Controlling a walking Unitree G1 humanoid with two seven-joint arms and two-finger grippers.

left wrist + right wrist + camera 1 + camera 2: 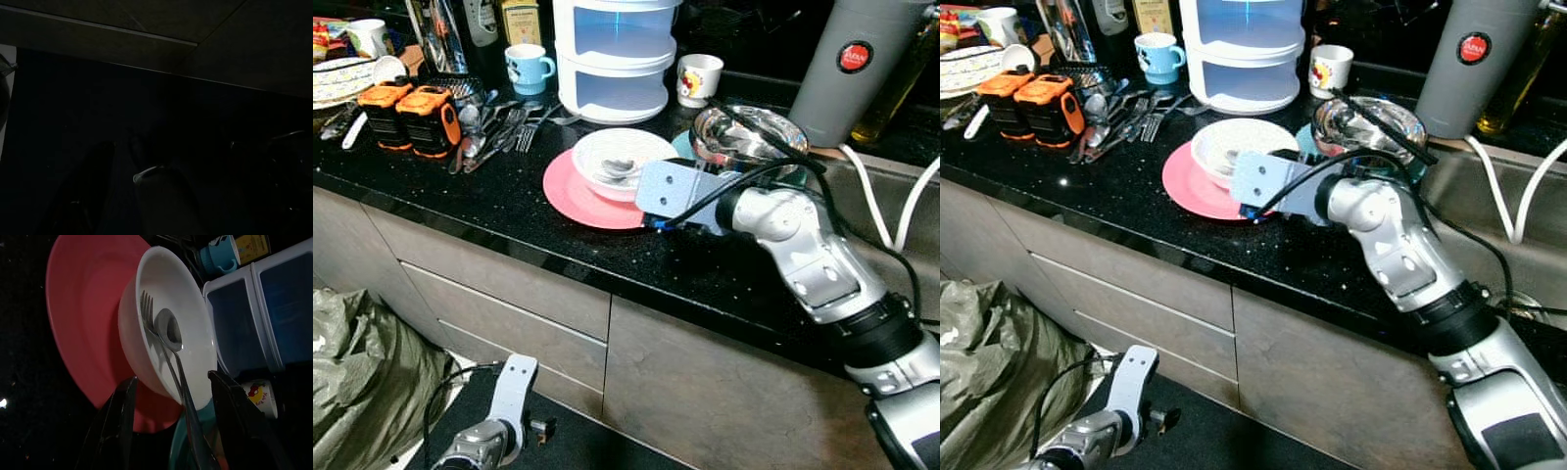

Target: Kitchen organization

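On pink plate [570, 192], white bowl [188, 313] with fork and spoon; right end effector [171, 396] open, empty.

The right gripper [171, 416] is hidden in both eye views behind its own grey wrist plate [677, 192], which also covers the near edge of the pink plate [578, 191] and part of the white bowl [622, 157]. The left wrist view is so dark that only vague finger shapes can be made out, and the left gripper [540, 428] is too dark in the eye views to judge. The steel bowl [744, 132] is partly covered by a black cable.
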